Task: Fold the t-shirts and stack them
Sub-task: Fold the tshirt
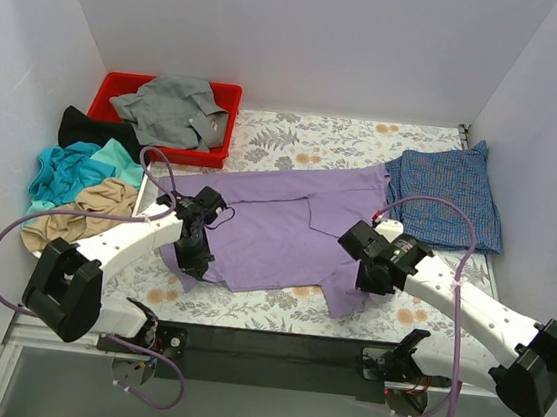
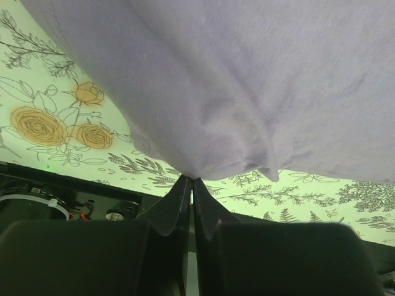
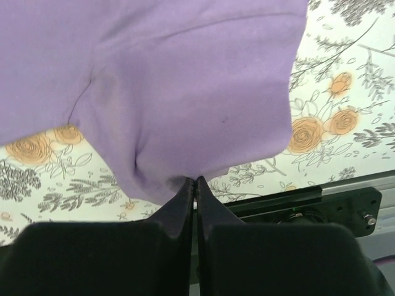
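The plain lavender-purple cloth t-shirt (image 1: 287, 225) lies spread across the middle of the floral-covered desk (image 1: 297, 135). The left tool (image 2: 190, 182) is clenched on its near left edge, and the right tool (image 3: 195, 180) on its near right edge. A blue finely checked shirt (image 1: 448, 200) lies far right.

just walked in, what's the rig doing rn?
Both arms are on the lavender t-shirt, spread on the floral table cover. The left gripper and right gripper each have jaws shut on its near edge, one toward each side. A blue checked shirt lies at the right; a grey shirt sits in the red bin.
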Robot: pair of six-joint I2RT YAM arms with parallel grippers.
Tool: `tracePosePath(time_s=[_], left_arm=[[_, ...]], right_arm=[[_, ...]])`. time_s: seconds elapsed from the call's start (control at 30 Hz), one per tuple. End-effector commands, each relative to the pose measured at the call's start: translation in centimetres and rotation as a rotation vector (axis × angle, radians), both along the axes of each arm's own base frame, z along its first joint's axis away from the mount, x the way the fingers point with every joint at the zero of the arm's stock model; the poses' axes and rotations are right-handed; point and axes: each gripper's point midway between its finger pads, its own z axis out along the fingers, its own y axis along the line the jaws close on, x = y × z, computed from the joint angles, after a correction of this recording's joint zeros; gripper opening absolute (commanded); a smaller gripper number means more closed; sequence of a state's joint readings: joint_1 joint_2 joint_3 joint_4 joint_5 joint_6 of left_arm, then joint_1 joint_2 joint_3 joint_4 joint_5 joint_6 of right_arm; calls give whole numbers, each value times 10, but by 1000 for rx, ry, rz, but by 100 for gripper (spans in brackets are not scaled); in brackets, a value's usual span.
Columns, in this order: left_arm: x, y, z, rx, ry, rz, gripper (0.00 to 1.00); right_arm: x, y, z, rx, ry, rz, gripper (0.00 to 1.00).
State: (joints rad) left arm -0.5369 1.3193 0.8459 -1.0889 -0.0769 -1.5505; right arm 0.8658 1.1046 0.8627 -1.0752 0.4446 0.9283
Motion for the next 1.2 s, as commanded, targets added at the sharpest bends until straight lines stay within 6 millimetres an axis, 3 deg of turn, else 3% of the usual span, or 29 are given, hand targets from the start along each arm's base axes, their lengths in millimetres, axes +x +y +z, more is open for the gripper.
tracePosePath(time_s=[0.0, 0.33, 0.6, 0.9, 1.17], left_arm=[[15, 9, 14, 33, -41, 2, 0], [43, 44, 21, 87, -58, 45, 0], [64, 46, 15, 85, -56, 30, 0], [108, 49, 17, 93, -85, -3, 0], [129, 57, 11, 108, -75, -6, 0]], right_arm=[[22, -15, 18, -74, -75, -16, 1], [65, -37, 29, -146, -141, -22, 1], [99, -36, 27, -149, -158, 10, 1], [140, -39, 25, -149, -184, 28, 1], [181, -32, 26, -137, -202, 56, 1]])
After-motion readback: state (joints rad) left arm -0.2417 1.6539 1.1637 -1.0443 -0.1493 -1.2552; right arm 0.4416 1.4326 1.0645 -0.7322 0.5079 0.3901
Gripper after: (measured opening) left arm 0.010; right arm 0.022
